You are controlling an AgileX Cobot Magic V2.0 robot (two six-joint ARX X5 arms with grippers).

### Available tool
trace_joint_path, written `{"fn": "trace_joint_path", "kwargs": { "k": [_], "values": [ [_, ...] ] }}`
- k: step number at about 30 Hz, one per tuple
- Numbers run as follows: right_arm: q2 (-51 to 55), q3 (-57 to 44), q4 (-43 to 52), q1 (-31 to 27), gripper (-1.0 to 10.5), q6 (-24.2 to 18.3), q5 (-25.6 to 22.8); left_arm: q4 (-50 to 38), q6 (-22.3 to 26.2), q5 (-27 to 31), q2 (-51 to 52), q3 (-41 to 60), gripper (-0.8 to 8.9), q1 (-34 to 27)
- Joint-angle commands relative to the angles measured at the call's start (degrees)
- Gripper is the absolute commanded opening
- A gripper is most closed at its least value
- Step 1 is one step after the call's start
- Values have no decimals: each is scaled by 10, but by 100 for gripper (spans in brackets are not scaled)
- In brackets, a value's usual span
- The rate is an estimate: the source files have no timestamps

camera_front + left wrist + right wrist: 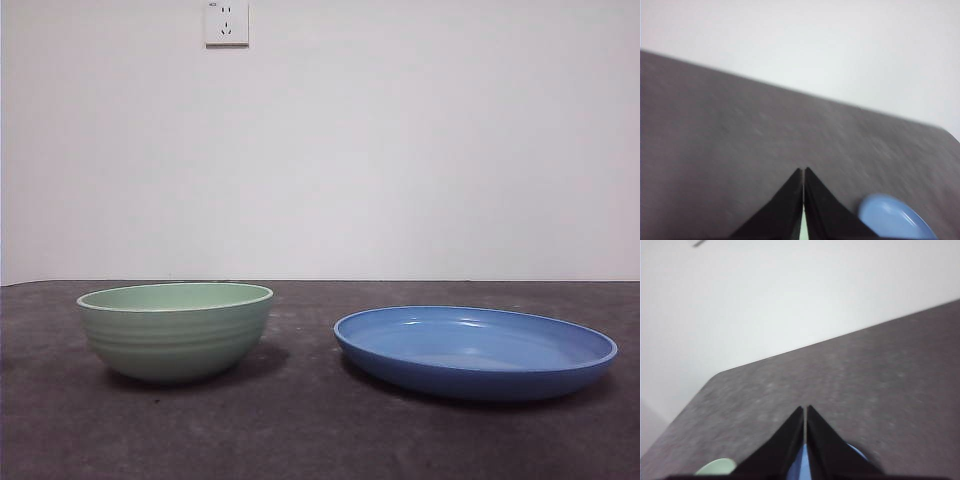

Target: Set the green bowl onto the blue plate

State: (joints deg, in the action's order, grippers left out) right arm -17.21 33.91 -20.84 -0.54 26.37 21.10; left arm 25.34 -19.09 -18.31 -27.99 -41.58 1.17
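The pale green bowl (175, 330) stands upright on the dark table at the left of the front view. About a hand's width to its right lies the blue plate (475, 350), wide and shallow, with nothing in it. Neither arm appears in the front view. My left gripper (804, 172) hangs above the table, jaws shut and holding nothing, with an edge of the blue plate (895, 220) beside it. My right gripper (805, 411) is shut too, above the blue plate (801, 465), and a sliver of the green bowl (717, 467) shows off to one side.
The dark grey table (300, 430) runs back to a white wall with a power socket (227, 22). The table's rounded far corners (715, 377) show in the wrist views.
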Motion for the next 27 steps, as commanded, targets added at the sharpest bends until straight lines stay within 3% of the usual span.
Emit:
{"fn": "trace_joint_path", "kwargs": {
  "k": [1,7,13,17,22,27],
  "values": [
    [-45,56,-16,0,5,-38,33,30,2,-73,-49,-40,9,1],
    [-143,171,-96,0,5,-123,96,112,38,-183,-135,-117,9,7],
    [-229,246,-168,11,5,-161,183,181,108,-192,-193,-186,9,33],
    [-274,263,-199,32,5,-186,230,186,125,-193,-215,-208,9,57],
    [-305,263,-236,53,5,-209,239,180,127,-192,-224,-208,16,76],
    [-318,263,-269,61,5,-217,238,180,127,-192,-230,-208,137,76]
  ]
}}
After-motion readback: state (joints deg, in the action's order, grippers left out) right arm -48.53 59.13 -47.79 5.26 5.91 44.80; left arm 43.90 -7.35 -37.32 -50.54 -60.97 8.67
